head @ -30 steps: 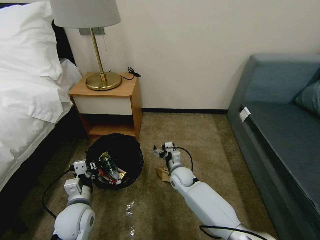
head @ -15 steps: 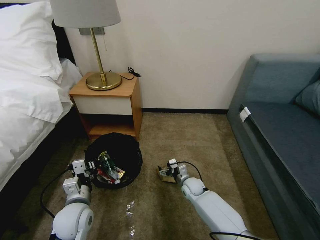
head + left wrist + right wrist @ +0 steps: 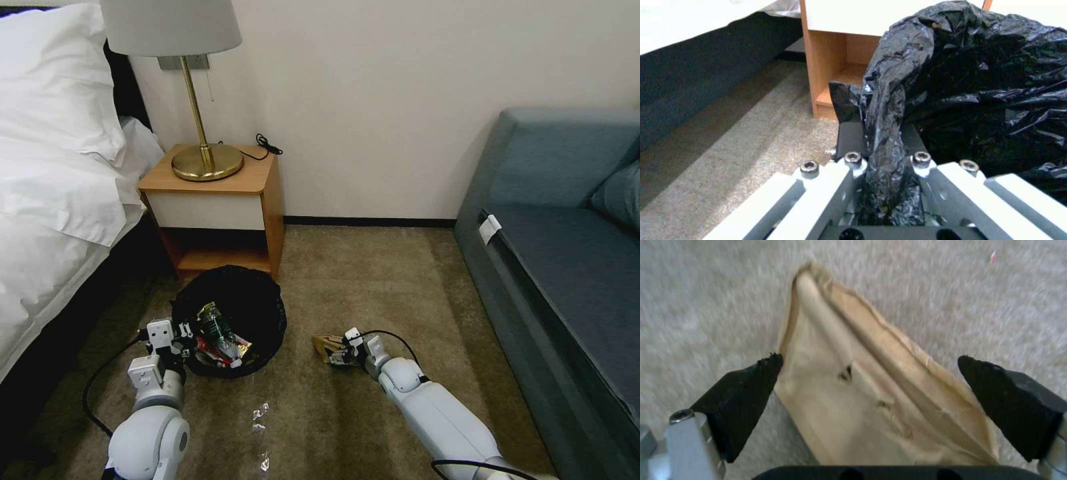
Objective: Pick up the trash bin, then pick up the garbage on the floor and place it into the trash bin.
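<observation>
The trash bin [image 3: 257, 303], lined with a crinkled black bag, sits low over the carpet in front of the nightstand. Wrappers and a small bottle with a green label [image 3: 219, 339] lie inside it. My left gripper [image 3: 181, 333] is shut on the near-left rim, and the left wrist view shows the bag's folded edge [image 3: 889, 110] pinched between the fingers. A crumpled brown paper bag [image 3: 325, 345] lies on the carpet right of the bin. My right gripper [image 3: 339, 351] is down at it, open, with one black pad [image 3: 746, 386] on each side of the paper [image 3: 871, 396].
A wooden nightstand [image 3: 220, 200] with a brass lamp [image 3: 203, 157] stands behind the bin. The bed [image 3: 53, 200] fills the left side and a blue sofa [image 3: 560, 253] the right. Small clear plastic scraps [image 3: 260, 413] lie on the carpet near me.
My right arm has come down and toward me, from above the carpet beside the bin to the brown paper bag. The left gripper and bin have barely moved.
</observation>
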